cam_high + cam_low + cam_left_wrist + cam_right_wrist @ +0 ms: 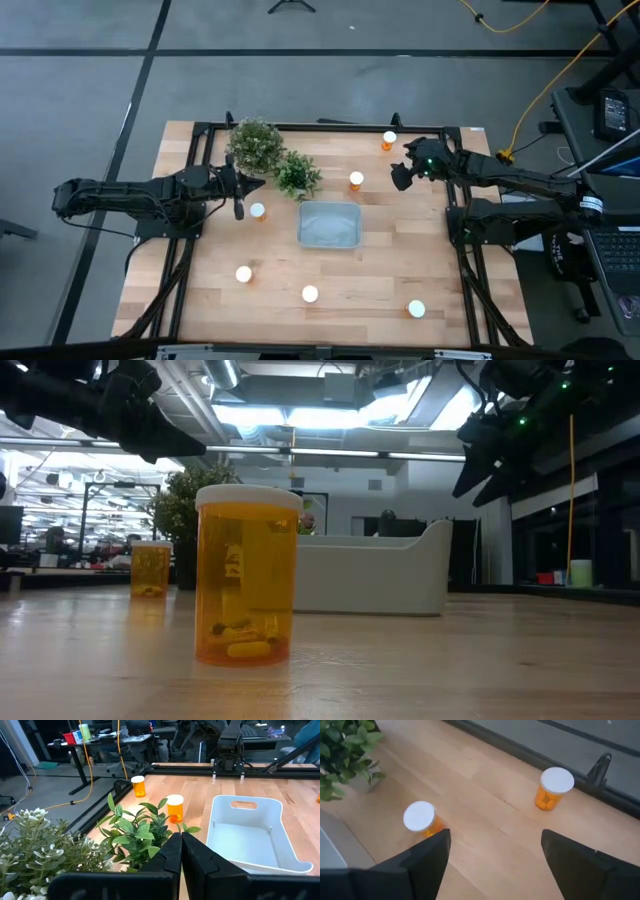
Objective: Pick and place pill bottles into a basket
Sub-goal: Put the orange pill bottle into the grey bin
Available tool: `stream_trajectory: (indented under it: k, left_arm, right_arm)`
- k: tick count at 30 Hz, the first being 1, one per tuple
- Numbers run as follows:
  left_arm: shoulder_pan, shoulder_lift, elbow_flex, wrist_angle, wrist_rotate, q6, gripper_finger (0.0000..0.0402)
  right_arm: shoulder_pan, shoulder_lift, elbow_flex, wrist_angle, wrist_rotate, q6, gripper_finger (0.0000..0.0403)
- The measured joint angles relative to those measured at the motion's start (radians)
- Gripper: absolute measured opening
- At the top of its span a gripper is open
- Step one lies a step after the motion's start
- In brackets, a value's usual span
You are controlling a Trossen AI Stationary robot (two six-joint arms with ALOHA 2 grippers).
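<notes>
Six pill bottles stand upright on the wooden surface (pixel 200 300), none in the basket. From the left: the left gripper (pixel 238 205) hovers with its fingers pressed together, holding nothing, just beside the first bottle (pixel 257 211), which stands left of the basket. A second bottle (pixel 243 274) sits nearer the front edge, then a third bottle (pixel 310 294). Two green potted plants (pixel 256 143) (pixel 297 175) stand side by side behind the one pale basket (pixel 329 225), which sits mid-surface and looks empty. A fourth bottle (pixel 356 180) stands just behind the basket's right end, a fifth bottle (pixel 389 140) at the far edge. The right gripper (pixel 400 177) hangs spread wide, empty, to the right of those two. The sixth bottle (pixel 416 310) is at the front right.
</notes>
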Motion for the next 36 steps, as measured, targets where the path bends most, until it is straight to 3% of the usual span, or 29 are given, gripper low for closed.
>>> stream_trajectory:
  k: [9,22,36]
  left_arm:
    - [0.0,0.0,0.0,0.0,-0.002,0.01,0.0006]
    - [0.0,0.0,0.0,0.0,-0.002,0.011,0.0006]
    - [0.0,0.0,0.0,0.007,-0.003,0.035,0.0006]
  right_arm:
    - [-0.048,0.174,-0.027,0.112,0.096,0.007,0.0313]
    - [-0.179,0.406,-0.028,0.332,0.097,-0.007,0.0313]
    - [-0.259,0.553,-0.028,0.464,0.097,-0.03,0.0313]
